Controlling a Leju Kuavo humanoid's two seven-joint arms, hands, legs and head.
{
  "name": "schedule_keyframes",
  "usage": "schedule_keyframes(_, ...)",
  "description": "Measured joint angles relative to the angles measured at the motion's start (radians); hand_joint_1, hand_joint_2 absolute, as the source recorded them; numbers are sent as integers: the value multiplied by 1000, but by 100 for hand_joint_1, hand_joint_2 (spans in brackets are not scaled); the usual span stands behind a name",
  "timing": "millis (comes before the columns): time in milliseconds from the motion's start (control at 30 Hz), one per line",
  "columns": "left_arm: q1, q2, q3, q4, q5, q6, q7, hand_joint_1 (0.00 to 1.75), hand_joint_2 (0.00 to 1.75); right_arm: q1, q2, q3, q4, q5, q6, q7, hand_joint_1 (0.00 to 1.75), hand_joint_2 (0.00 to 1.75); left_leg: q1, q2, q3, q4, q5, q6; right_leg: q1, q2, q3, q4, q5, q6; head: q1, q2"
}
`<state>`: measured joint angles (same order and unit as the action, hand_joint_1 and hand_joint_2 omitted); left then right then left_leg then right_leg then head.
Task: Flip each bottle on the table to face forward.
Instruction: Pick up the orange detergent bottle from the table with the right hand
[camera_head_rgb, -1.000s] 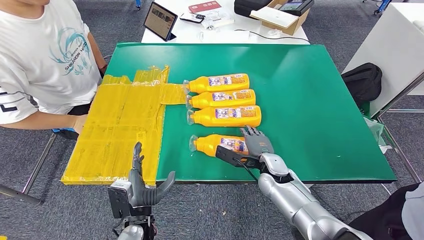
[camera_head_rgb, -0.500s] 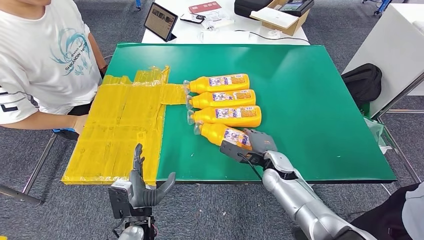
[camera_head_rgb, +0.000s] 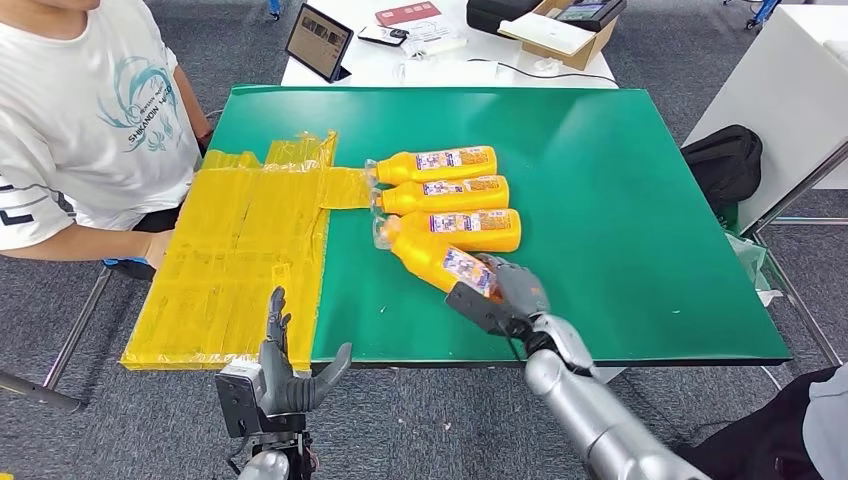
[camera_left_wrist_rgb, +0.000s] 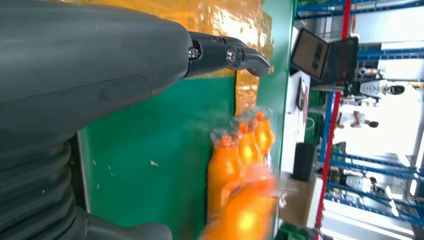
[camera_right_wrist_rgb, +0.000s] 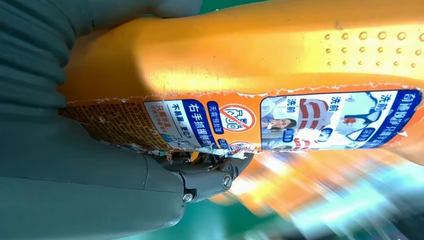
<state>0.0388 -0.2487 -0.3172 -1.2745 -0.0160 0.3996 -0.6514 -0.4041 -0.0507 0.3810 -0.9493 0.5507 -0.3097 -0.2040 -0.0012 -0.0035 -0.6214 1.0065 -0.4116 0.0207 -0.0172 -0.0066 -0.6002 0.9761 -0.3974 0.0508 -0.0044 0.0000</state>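
Three orange bottles lie side by side on the green table (camera_head_rgb: 620, 200), caps to the left: the far one (camera_head_rgb: 436, 164), the middle one (camera_head_rgb: 444, 194) and the near one (camera_head_rgb: 470, 228). My right hand (camera_head_rgb: 508, 288) grips the base of a fourth orange bottle (camera_head_rgb: 436, 258) and holds it raised and slanted, cap up-left toward the row. Its torn label (camera_right_wrist_rgb: 280, 120) faces the right wrist camera. My left hand (camera_head_rgb: 285, 375) hangs open just in front of the table's front edge, above table height, holding nothing; its dark fingers (camera_left_wrist_rgb: 225, 55) point toward the bottle row (camera_left_wrist_rgb: 240, 155).
Yellow taped sheeting (camera_head_rgb: 240, 260) covers the table's left part. A person in a white T-shirt (camera_head_rgb: 80, 110) sits at the left. A white table (camera_head_rgb: 440, 50) with a tablet and boxes stands behind. A black bag (camera_head_rgb: 725, 160) lies on the floor at right.
My right hand took hold of the fourth bottle, lifted it off the table and swung its cap end up toward the row. The left hand stayed put.
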Motion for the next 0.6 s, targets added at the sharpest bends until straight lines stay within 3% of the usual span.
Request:
schedule_keyframes(133, -4, 0, -21, 0, 42, -43, 5, 0, 175, 83, 41, -41, -139, -27, -137, -136, 175, 175, 1, -1, -2, 0, 0, 0, 0, 0, -3, 0, -1, 0, 0, 0)
schedule_keyframes(300, -18, 2, -55, -1, 147, -176, 47, 0, 175, 154, 76, -86, -228, -38, -299, -309, 175, 175, 0, 0, -4, 0, 0, 0, 0, 0, -4, 0, -1, 0, 0, 0)
schedule_keyframes(600, -26, 18, -115, -36, 340, -407, 126, 0, 175, 198, 140, -75, -179, -59, -310, -430, 175, 175, 1, 0, -5, 0, 0, 0, 0, 0, -5, 0, -1, 0, 0, 0)
